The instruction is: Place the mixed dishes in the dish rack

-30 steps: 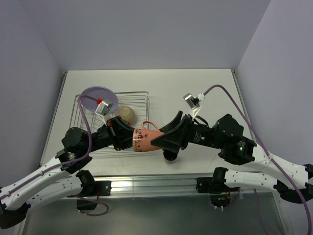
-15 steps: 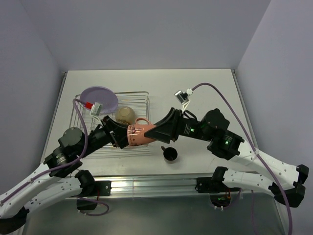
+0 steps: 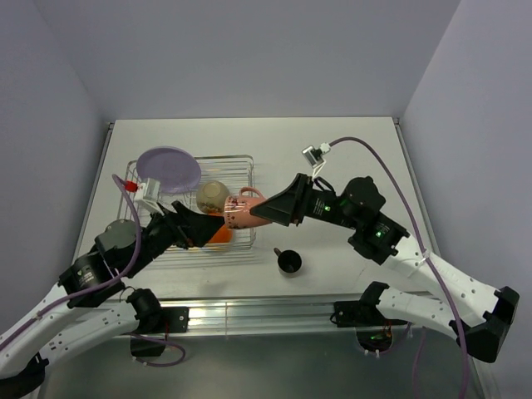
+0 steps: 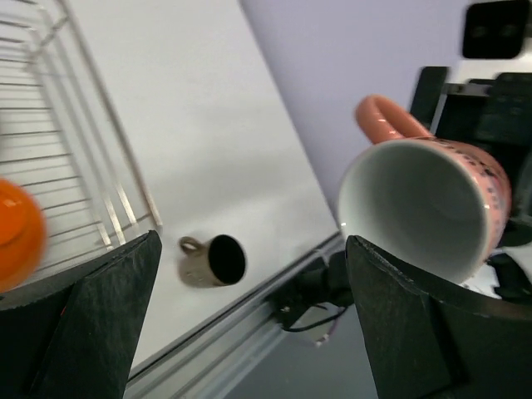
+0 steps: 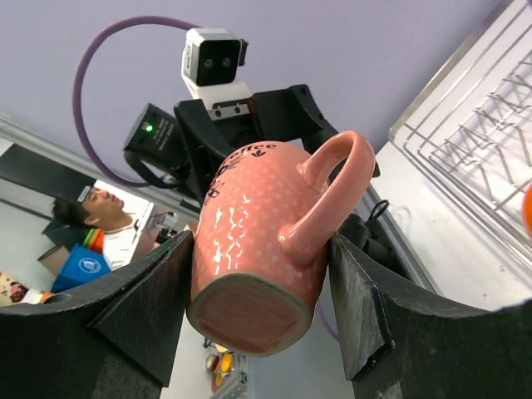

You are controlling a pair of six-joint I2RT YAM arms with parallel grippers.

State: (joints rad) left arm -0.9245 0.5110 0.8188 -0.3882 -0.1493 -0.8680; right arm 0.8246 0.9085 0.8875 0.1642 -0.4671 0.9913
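Pink cup (image 3: 238, 218) hangs on its side over the rack (image 3: 233, 158) near its 3 o'clock rim, pinched at the base by the right gripper (image 3: 256, 214), long axis 9-to-3, mouth toward 9. Left gripper (image 3: 214, 226), spread and empty, sits at 8 o'clock by the orange bowl (image 3: 221, 235). Beige bowl (image 3: 214, 196) crowds 11; bare wire shows at 12.

White matte tabletop (image 3: 332, 158) under soft, even light, plain pale lilac-grey back wall (image 3: 249, 58), matching left wall (image 3: 41, 166) and right wall (image 3: 486, 125) closing in the sides, silvery metal rail (image 3: 258, 314) along the near edge
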